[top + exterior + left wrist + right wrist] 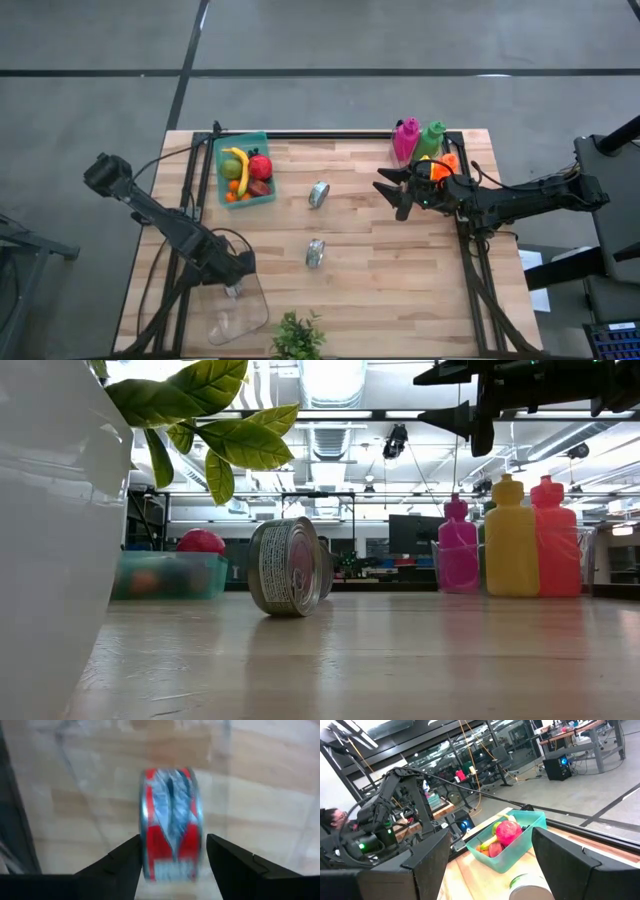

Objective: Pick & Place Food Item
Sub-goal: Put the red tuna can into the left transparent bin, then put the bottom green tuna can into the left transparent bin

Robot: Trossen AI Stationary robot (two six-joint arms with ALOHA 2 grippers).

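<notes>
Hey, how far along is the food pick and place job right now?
Looks done: one red-labelled can appears to sit inside the clear container. In hand: the left gripper straddles that can, fingers just off its sides. Left: two more cans lie on the table, the far can and the near can. The right gripper hovers open by the bottles.

Three cans (319, 194) (315, 253) (170, 825); four bottles (406, 139) (431, 139) (444, 162); one fruit bin (222, 196); one clear container (240, 312); one plant (297, 337).
</notes>
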